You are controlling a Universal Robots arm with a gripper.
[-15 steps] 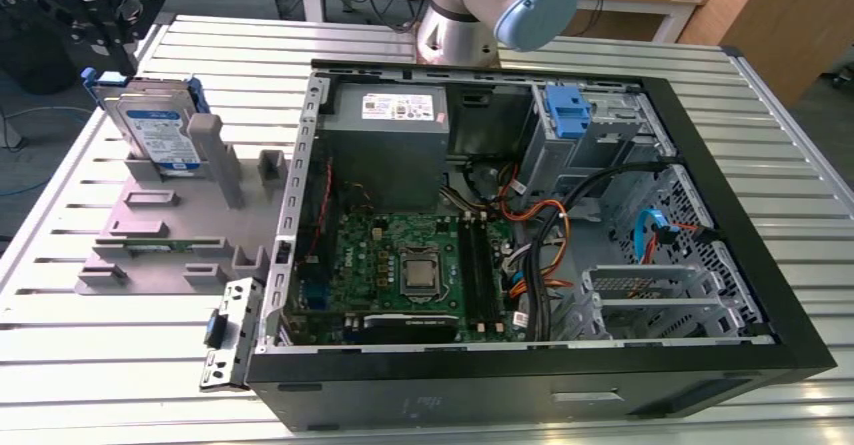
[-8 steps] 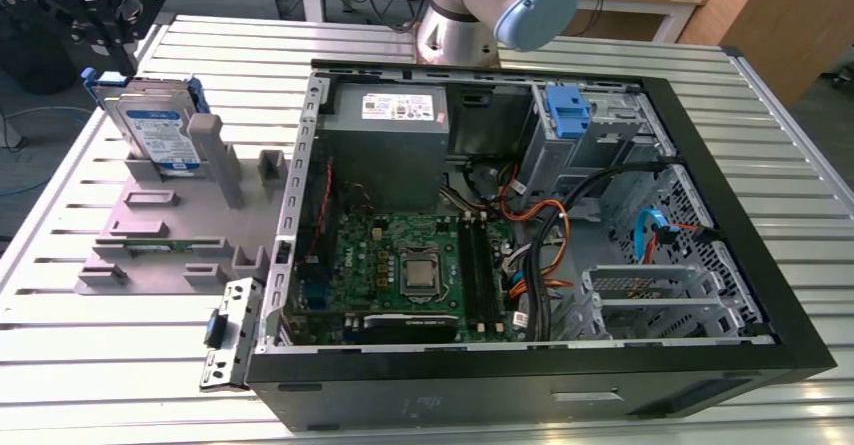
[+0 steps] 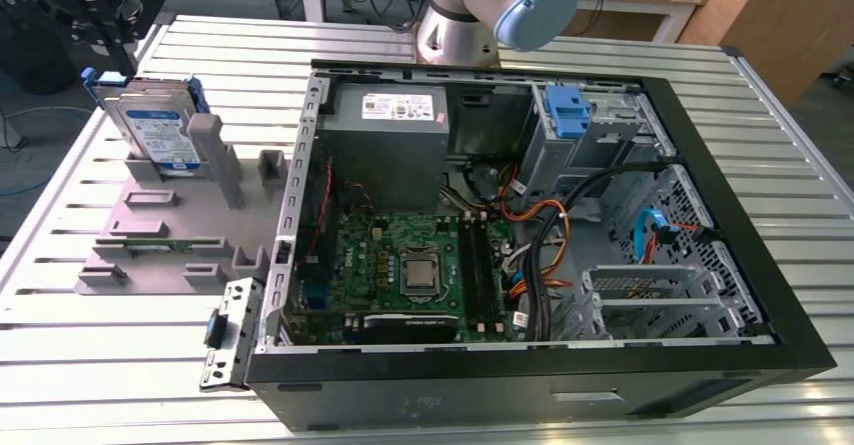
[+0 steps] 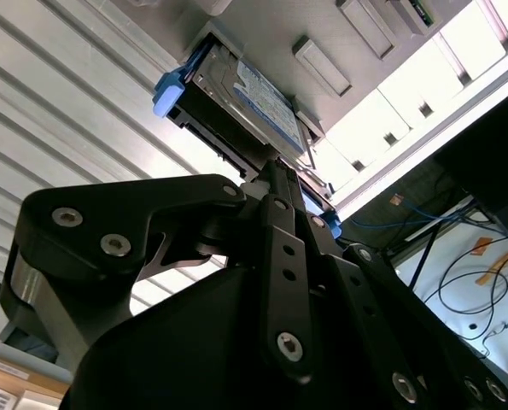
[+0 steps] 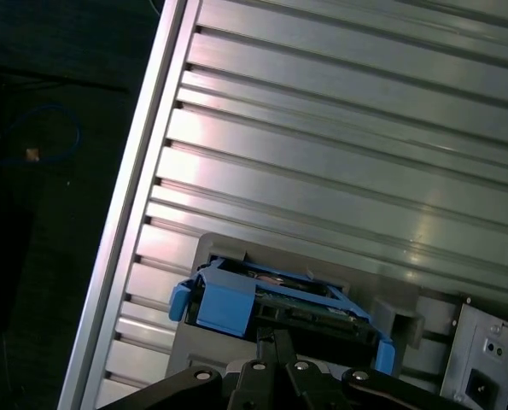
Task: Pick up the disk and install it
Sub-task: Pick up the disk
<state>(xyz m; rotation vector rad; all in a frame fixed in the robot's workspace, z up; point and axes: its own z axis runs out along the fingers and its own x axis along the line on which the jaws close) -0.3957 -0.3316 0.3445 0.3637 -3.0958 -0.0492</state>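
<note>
Flat, rectangular, silver-grey disk [image 3: 158, 130], with a white-and-blue label on the broad face and blue plastic rails along the sides. Stands on edge in a grey holder [image 3: 147, 220] at the exterior view's left, outside the case [image 3: 534, 390]. Presents its label and dark connector edge in the second wrist view [image 4: 254, 94], and a blue rail with a squared tab in the first wrist view [image 5: 271, 295].

Directly above it and apart from it in the exterior view, the hand [image 3: 112, 45]. Closed on nothing, with the tips drawn together and pointed at the disk's edge in both wrist views [image 5: 275, 337] [image 4: 275, 171].

Under the holder, a slatted metal counter [image 3: 80, 365]. Just beside the holder, toward the exterior view's right, the black case, lying open. Inside: a green board [image 3: 400, 265], a grey power supply [image 3: 387, 130] with a white sticker, a tall blue latch [image 3: 567, 115], and loose orange, black and blue cables [image 3: 547, 235].
</note>
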